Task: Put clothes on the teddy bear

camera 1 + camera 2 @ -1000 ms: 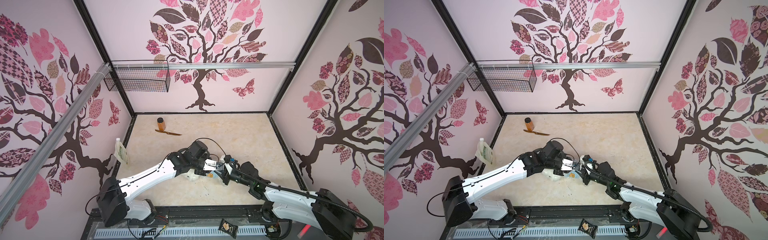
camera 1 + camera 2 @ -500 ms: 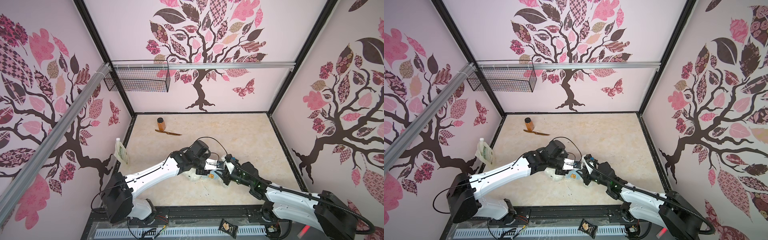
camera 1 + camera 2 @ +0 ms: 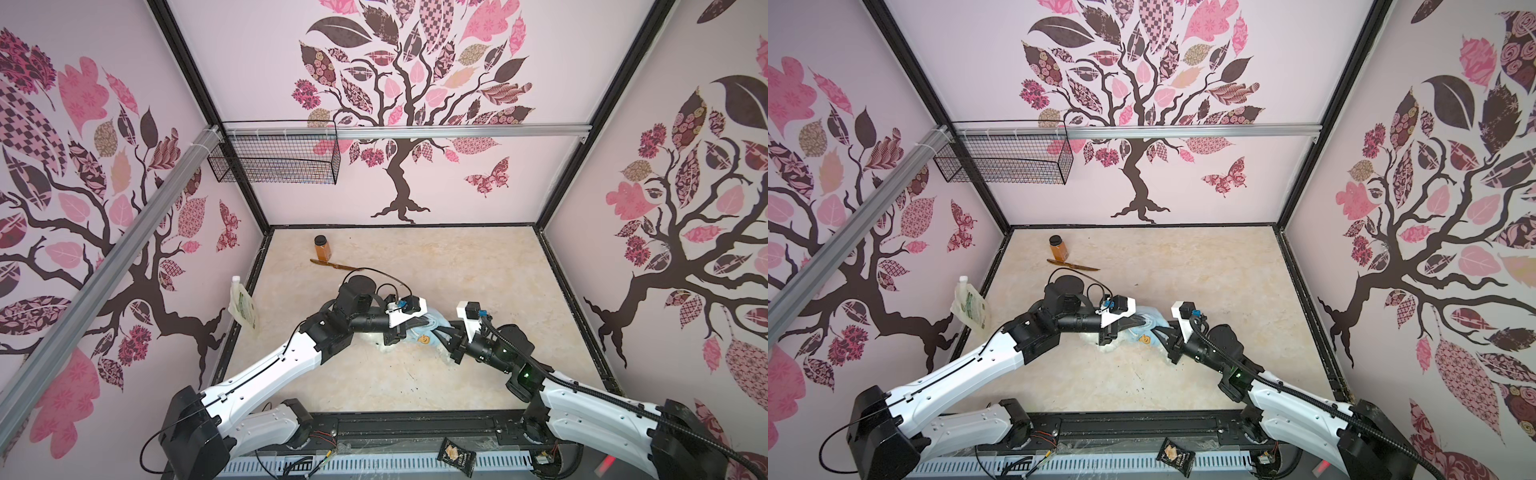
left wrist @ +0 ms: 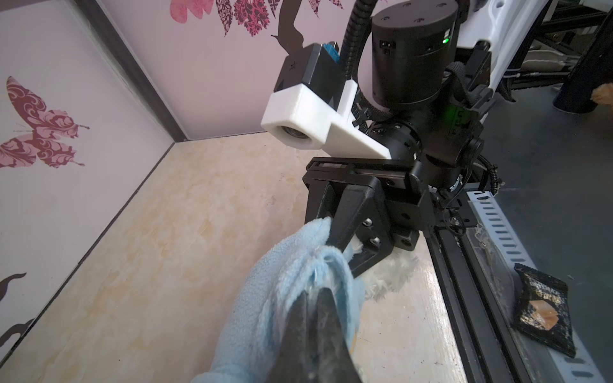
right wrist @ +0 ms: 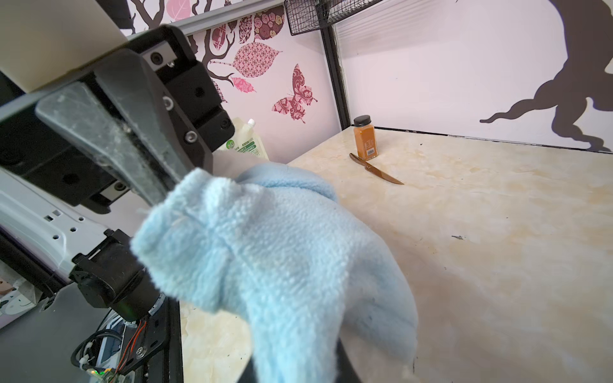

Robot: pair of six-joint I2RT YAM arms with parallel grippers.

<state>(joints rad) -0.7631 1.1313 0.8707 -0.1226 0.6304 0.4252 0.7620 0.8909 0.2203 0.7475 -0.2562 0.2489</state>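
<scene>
Closest to the front, a small dark snack packet (image 3: 457, 455) lies on the pale slotted strip just off the edge of the counter (image 3: 478, 270).

A bit farther in, near the middle of the counter, the two arms meet over the teddy bear (image 4: 391, 272). The bear lies on the counter under them. Only bits of its white fluff show, because the arms and a light blue shirt (image 5: 282, 258) cover most of it. The shirt is bunched up on the bear. In both top views a little orange face patch (image 3: 423, 338) on the shirt points up.

The left gripper (image 4: 315, 295) reaches in from the left. It is squeezed tight and pinches a fold of the blue shirt. The right gripper (image 4: 341, 253) reaches in from the right and faces the left one. Its fingers are almost together, and they pinch another edge of the shirt, right beside the white fluff. The two grippers are very near each other, with the shirt held between them.

Off to the left, a pale pouch (image 3: 243, 303) is up against the left wall.

Farther back, on the left part of the counter, a brown knife (image 3: 334, 264) lies flat. Just behind it stands a little jar (image 3: 322, 247) of orange stuff with a black lid.

Farthest of all, a black wire basket (image 3: 274, 162) hangs from the rail on the back wall.
</scene>
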